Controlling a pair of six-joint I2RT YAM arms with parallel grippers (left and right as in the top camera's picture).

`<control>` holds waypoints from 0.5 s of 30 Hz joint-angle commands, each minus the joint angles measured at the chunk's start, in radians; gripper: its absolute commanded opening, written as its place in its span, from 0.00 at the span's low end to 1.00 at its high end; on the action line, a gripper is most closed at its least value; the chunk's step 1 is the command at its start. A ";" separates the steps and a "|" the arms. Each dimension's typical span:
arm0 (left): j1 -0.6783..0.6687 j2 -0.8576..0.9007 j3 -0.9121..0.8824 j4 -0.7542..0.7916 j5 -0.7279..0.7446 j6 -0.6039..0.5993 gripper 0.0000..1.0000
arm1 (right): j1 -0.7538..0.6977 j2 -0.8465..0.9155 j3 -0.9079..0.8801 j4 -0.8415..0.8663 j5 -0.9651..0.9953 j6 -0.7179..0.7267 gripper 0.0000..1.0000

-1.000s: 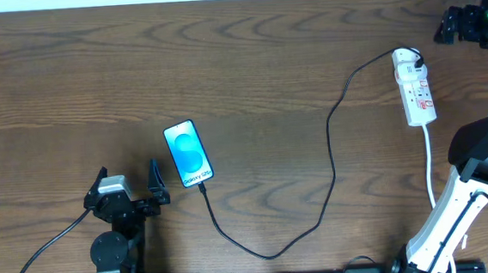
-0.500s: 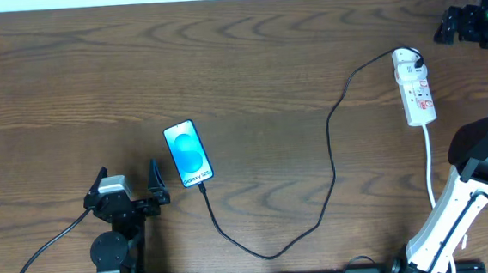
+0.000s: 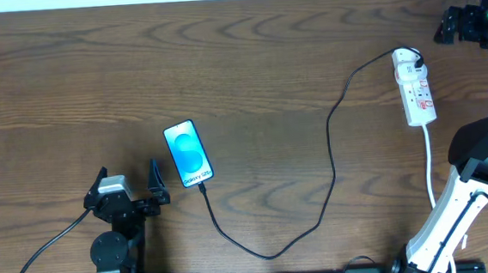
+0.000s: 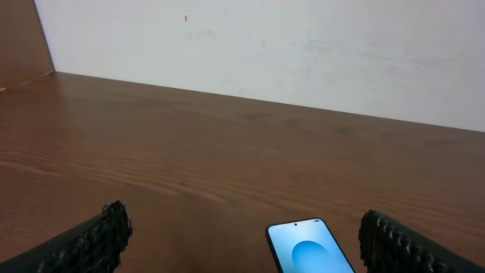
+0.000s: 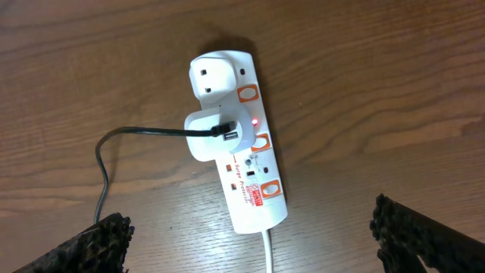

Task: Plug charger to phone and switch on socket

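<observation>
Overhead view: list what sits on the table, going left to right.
Open black left hand → slim black-framed smartphone with a bright blue screen → white elongated power strip with red markings.

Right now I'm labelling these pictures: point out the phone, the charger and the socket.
phone (image 3: 187, 152), overhead view, middle of its blue screen.
charger (image 3: 330, 161), overhead view, middle stretch of the black cable.
socket (image 5: 254, 205), right wrist view, lower face by the red label.

Lower part of phone (image 4: 311, 246) was cut off at the frame edge, white cord (image 5: 267, 254) ran out of frame, charger (image 3: 330, 148) tip was too small overhead.
</observation>
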 commanded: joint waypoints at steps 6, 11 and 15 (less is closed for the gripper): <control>0.006 -0.007 -0.010 -0.048 -0.013 0.013 0.98 | 0.003 -0.006 0.019 -0.002 0.000 0.011 0.99; 0.006 -0.007 -0.010 -0.048 -0.013 0.013 0.98 | 0.005 -0.042 0.019 0.023 0.001 0.011 0.99; 0.006 -0.007 -0.010 -0.048 -0.013 0.013 0.98 | 0.005 -0.084 0.019 0.027 0.004 0.006 0.99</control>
